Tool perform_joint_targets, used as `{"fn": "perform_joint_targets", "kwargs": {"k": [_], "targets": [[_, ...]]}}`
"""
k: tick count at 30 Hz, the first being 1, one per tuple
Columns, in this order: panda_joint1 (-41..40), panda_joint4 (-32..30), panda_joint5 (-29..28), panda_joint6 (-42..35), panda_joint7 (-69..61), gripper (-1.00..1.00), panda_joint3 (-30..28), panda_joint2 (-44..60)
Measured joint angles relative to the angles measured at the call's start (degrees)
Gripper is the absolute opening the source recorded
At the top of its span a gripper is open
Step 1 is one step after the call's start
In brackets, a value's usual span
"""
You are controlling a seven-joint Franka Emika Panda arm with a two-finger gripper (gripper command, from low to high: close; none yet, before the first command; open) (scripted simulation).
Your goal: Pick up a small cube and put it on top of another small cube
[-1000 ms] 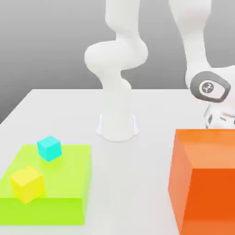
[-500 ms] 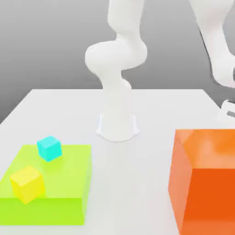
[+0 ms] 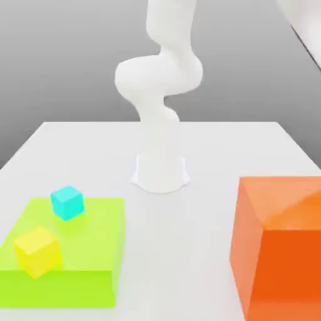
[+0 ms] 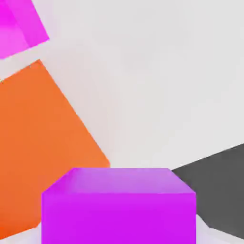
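The small cube (image 4: pixel 119 205), magenta-purple, is seen close under the hand camera, well above the white table (image 3: pixel 207 150) and the orange block (image 4: pixel 43 143); from this it is judged to be carried by the gripper, though whether the fingers are closed on it cannot be told. Another magenta shape (image 4: pixel 21 26) lies at the edge of that view. In the exterior view a cyan cube (image 3: pixel 67 202) and a yellow cube (image 3: pixel 38 251) rest apart on a green slab (image 3: pixel 94 251) at that view's left. The height is presumably kept so that the block is cleared before a stacking target is approached.
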Motion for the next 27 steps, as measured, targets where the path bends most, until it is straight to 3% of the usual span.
{"fn": "perform_joint_targets", "kwargs": {"k": [11,27], "targets": [[-10.8,7.0,2.7,-4.2,-15.2,-1.0,-7.3,-0.6],[-27.4,6.6,13.9,-3.9,-16.0,-1.0,-19.5,-7.8]]}}
